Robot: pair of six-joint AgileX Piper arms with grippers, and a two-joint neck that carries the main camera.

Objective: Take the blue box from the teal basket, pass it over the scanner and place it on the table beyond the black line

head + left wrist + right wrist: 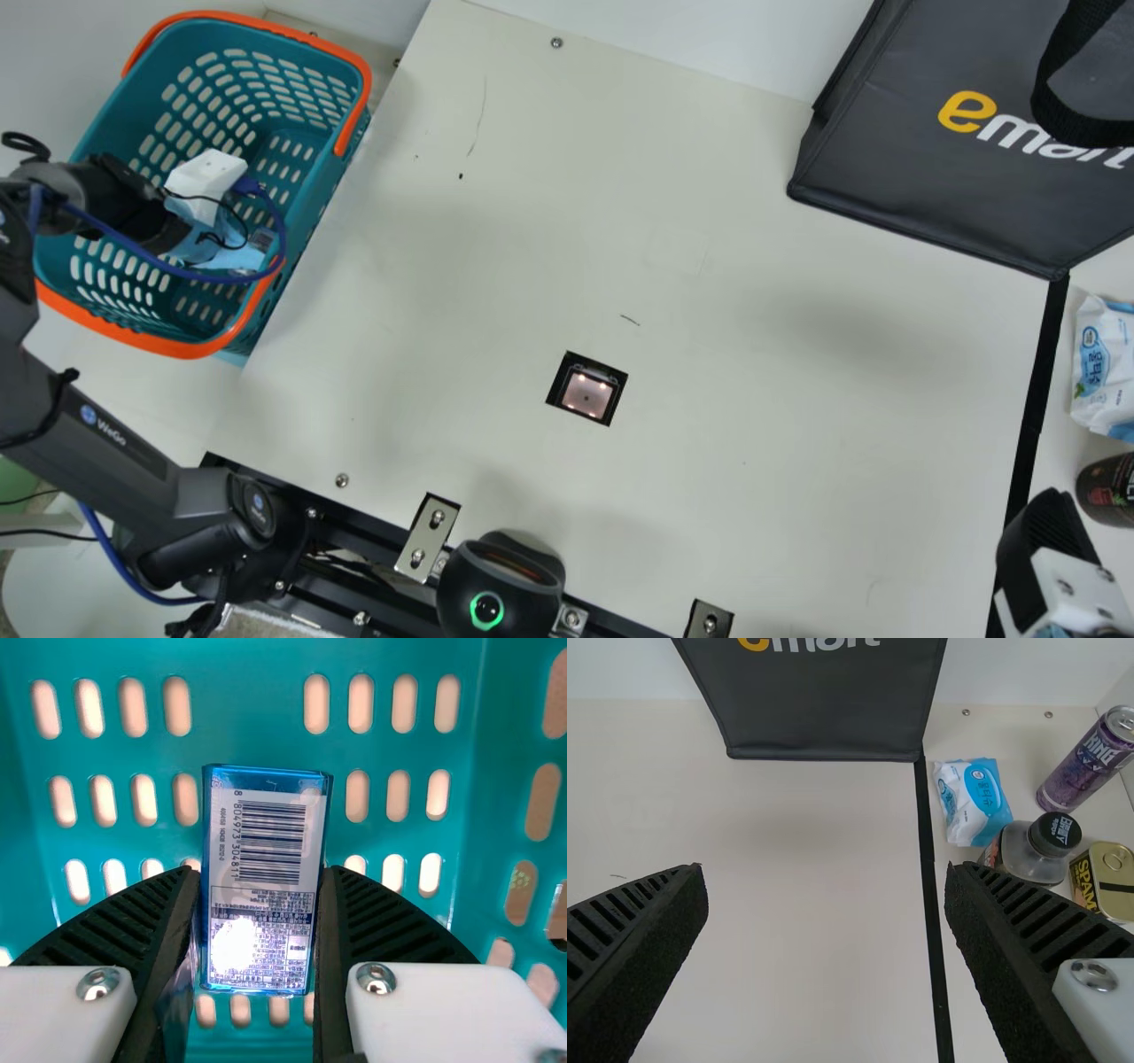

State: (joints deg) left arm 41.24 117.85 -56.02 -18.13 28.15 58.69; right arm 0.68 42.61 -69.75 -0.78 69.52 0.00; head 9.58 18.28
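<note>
My left gripper (208, 182) is down inside the teal basket (184, 348) at the main view's upper left. In the left wrist view the blue box (261, 842), its barcode side showing, stands between the ribbed fingers of the left gripper (260, 895), which press on both its sides; basket wall (248, 695) lies behind it. At the main view's lower right edge is my right gripper (1047, 532). The right wrist view has the right gripper (826, 881) open and holding nothing, near the black line (928, 859). The scanner window (586, 395) is set in the tabletop.
Beyond the black line (1036, 399) lie a wipes pack (974, 802), a dark-capped bottle (1032, 850), a purple can (1090, 760) and a squat yellow can (1103, 879). A black bag (957, 133) stands at the back right. A round black device (500, 589) sits at the front edge.
</note>
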